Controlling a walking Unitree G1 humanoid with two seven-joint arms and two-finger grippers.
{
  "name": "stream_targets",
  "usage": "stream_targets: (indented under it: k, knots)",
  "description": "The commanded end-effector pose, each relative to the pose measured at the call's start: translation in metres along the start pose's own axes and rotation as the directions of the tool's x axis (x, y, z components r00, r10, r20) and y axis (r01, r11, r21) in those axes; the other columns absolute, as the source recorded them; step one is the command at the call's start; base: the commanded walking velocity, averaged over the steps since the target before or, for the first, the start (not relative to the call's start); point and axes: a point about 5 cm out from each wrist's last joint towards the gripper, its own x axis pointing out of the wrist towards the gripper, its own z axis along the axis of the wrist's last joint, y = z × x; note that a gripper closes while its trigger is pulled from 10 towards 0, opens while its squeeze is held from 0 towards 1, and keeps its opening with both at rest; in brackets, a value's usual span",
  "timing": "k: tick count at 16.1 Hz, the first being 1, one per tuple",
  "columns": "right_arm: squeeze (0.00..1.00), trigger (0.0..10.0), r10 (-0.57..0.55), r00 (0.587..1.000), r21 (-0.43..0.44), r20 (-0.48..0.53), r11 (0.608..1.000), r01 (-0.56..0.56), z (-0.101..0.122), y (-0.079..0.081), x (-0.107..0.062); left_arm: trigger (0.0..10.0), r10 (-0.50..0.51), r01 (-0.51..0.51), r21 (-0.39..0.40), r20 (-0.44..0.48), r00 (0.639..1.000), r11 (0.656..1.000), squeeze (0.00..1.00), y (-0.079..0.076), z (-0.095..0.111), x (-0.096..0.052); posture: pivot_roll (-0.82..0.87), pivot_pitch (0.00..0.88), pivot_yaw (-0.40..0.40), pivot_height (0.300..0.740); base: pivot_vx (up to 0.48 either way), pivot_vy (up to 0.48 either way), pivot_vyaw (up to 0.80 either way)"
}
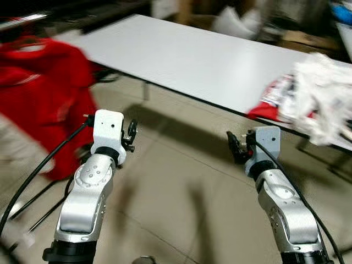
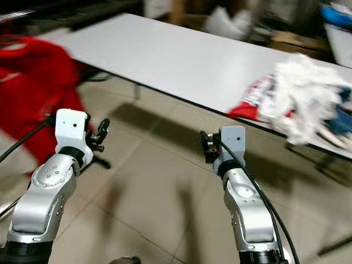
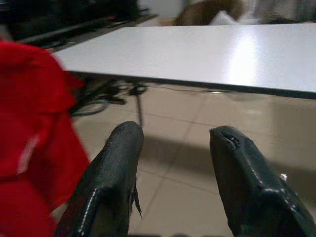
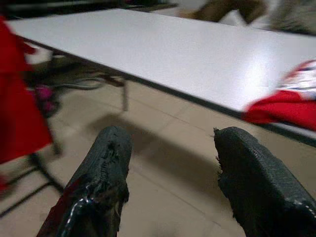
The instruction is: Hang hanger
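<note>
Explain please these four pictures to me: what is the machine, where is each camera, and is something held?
This is a walking humanoid robot with two silver arms. The two wide pictures come from cameras in its head, looking down; they are blurred. The other two come from cameras on each wrist, looking along the black fingers.

The left gripper and the right gripper are both open and hold nothing. Ahead stands a white table with a heap of clothes at its right end. On the robot's left hangs a red garment.
</note>
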Motion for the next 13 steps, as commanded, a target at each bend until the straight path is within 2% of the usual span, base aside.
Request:
stream_targets:
  k: [1, 2, 3, 5, 6, 7, 8, 10, 12, 13]
  knots:
    - [0.31, 10.0, 0.017, 1.0, 0.052, 0.014, 0.998, -0.018, 0.0031, -0.0007, 0.0002, 10.0, 0.011, -0.011, 0.0, -0.03, 0.999, 1.0, 0.0, 0.0018, -0.0031, 0.0008, -0.07, 0.001, -0.01, 0.74, 0.0, 0.0, 0.8]
    - [0.03, 10.0, 0.006, 1.0, 0.047, 0.013, 0.999, -0.007, 0.004, -0.002, 0.0006, 10.0, 0.015, -0.015, -0.022, -0.035, 0.999, 1.0, 0.0, 0.0009, -0.0042, 0.0011, -0.07, 0.0, -0.013, 0.74, 0.0, 0.0, 0.0]
    - [0.0, 10.0, -0.011, 1.0, 0.059, 0.003, 0.998, 0.011, 0.0036, -0.0036, 0.0011, 10.0, 0.011, -0.012, -0.039, -0.033, 0.999, 0.999, 0.0, 0.0, -0.0045, 0.0012, -0.07, 0.0, -0.013, 0.74, 0.0, 0.0, 0.0]
    - [0.0, 10.0, -0.029, 0.998, -0.018, -0.054, 0.999, 0.028, 0.0022, -0.0049, 0.0042, 10.0, 0.011, -0.012, -0.066, -0.026, 1.0, 0.998, 0.0, -0.0014, -0.0046, 0.0004, -0.08, 0.0, -0.012, 0.74, 0.332, 0.0, 0.0]
    - [0.0, 10.0, -0.047, 0.998, -0.058, -0.028, 0.997, 0.046, 0.0045, -0.0063, 0.0051, 10.0, 0.017, -0.019, -0.06, -0.035, 0.999, 0.998, 0.0, -0.0007, -0.0056, 0.0, -0.08, 0.0, -0.012, 0.74, 0.379, 0.0, 0.0]
    - [0.0, 10.0, -0.058, 0.997, -0.06, 0.045, 0.996, 0.061, 0.0091, -0.0065, 0.0063, 10.0, 0.027, -0.03, -0.058, -0.043, 0.999, 0.998, 0.0, 0.0008, -0.0069, -0.0009, -0.08, 0.0, -0.012, 0.74, 0.375, 0.0, 0.0]
    - [0.0, 10.0, -0.064, 0.995, -0.028, 0.077, 0.997, 0.066, 0.0096, -0.0065, 0.0064, 10.0, 0.044, -0.047, -0.058, -0.052, 0.998, 0.997, 0.0, 0.0033, -0.0089, -0.0024, -0.07, 0.0, -0.012, 0.74, 0.375, 0.0, 0.0]
    - [0.0, 10.0, -0.077, 0.997, 0.12, 0.011, 0.99, 0.075, 0.0035, -0.0091, 0.0056, 10.0, 0.05, -0.053, -0.053, -0.054, 0.997, 0.997, 0.0, 0.0043, -0.0099, -0.0028, -0.07, 0.0, -0.012, 0.74, 0.369, 0.0, 0.0]
    - [0.0, 10.0, -0.023, 0.998, 0.152, 0.051, 0.988, 0.015, 0.0061, -0.005, 0.0032, 10.0, 0.042, -0.043, -0.036, -0.05, 0.998, 0.998, 0.0, 0.0035, -0.0085, -0.0026, -0.07, 0.0, -0.009, 0.74, 0.369, 0.0, 0.0]
    - [0.0, 10.0, 0.006, 0.998, 0.127, 0.067, 0.992, -0.015, 0.0069, -0.0014, 0.0027, 10.0, 0.037, -0.038, -0.029, -0.047, 0.998, 0.999, 0.0, 0.0027, -0.0078, -0.0023, -0.07, 0.0, -0.009, 0.74, 0.371, 0.0, 0.0]
